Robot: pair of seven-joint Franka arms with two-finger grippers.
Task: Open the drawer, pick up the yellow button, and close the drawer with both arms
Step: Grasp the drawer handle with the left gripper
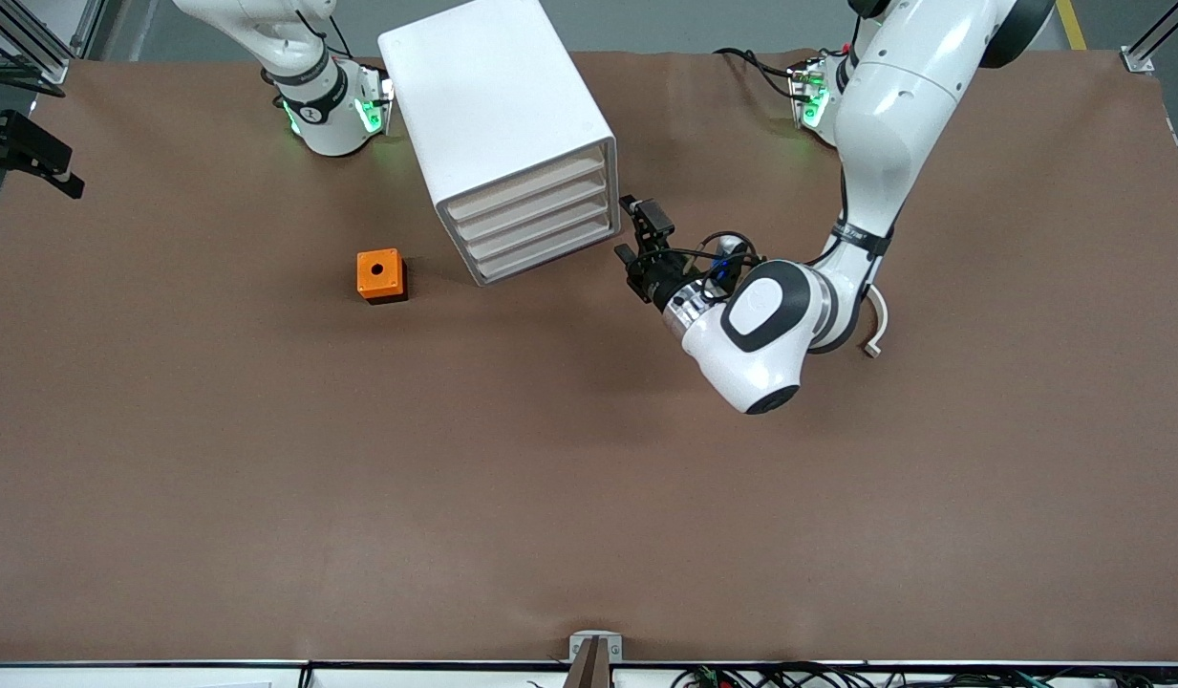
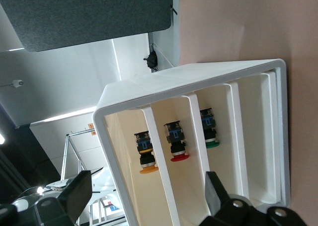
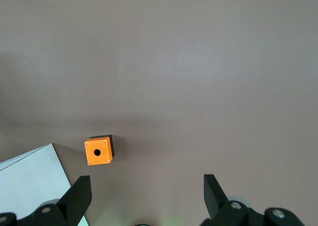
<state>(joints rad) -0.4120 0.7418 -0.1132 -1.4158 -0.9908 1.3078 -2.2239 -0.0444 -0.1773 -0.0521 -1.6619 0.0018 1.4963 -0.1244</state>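
1. Two pincers both stand wide open and hold nothing.
2. Left pincer (image 1: pixel 636 232) hangs just in front of the white cabinet (image 1: pixel 498 115), beside the open compartments.
3. Top compartment (image 1: pixel 526 189) is open, like the three under it.
4. Left wrist view looks into the cabinet: an orange-capped button (image 2: pixel 145 155), a red one (image 2: pixel 177 142) and a green one (image 2: pixel 209 129) lie in separate compartments.
5. Right pincer (image 3: pixel 144 198) waits high over the brown bench (image 1: pixel 589 478), well to the side of an orange cube (image 1: pixel 379 274).
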